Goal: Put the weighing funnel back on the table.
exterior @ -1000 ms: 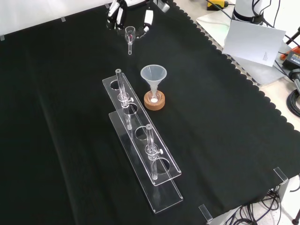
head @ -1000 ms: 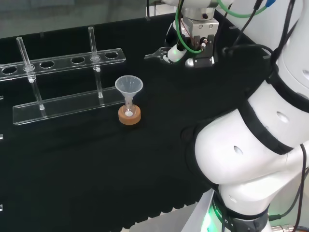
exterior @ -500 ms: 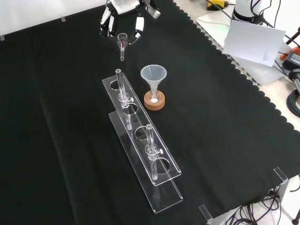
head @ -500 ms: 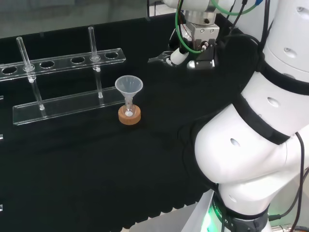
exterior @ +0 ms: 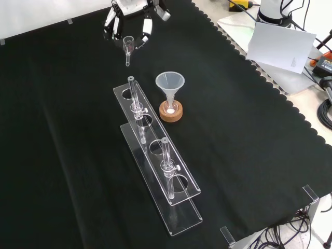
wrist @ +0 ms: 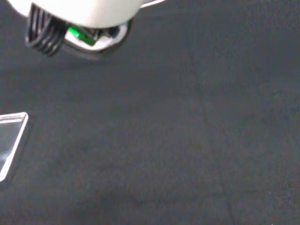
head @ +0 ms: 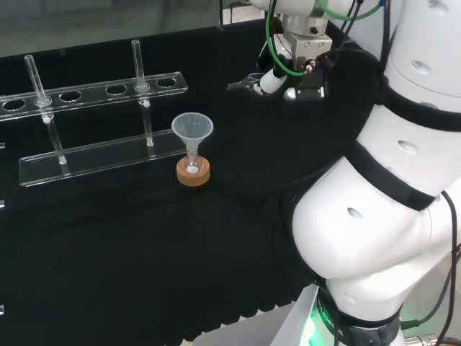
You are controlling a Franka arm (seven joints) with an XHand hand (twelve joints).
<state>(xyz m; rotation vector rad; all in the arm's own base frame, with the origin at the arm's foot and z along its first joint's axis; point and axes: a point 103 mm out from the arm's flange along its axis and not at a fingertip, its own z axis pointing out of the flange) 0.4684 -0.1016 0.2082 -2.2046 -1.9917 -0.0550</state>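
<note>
The weighing funnel (exterior: 127,47) is a small clear scoop with a short stem, held above the cloth at the top of the front view. My hand (exterior: 129,15) is shut on it, fingers curled down round its cup while the stem points toward the rack. In the head view the hand (head: 277,76) sits at the top centre, and the weighing funnel (head: 241,84) sticks out to its left. A blurred white part of the hand (wrist: 79,14) shows in the wrist view over bare black cloth.
The big funnel (exterior: 169,85) stands in a small flask on a cork ring (exterior: 170,112). A clear tube rack (exterior: 155,155) with two tubes lies just beyond it in the head view. A corner of the clear rack (wrist: 9,140) shows in the wrist view.
The hand with the weighing funnel has moved left in the front view and slightly right in the head view. The arm's big links have swung along with it.
</note>
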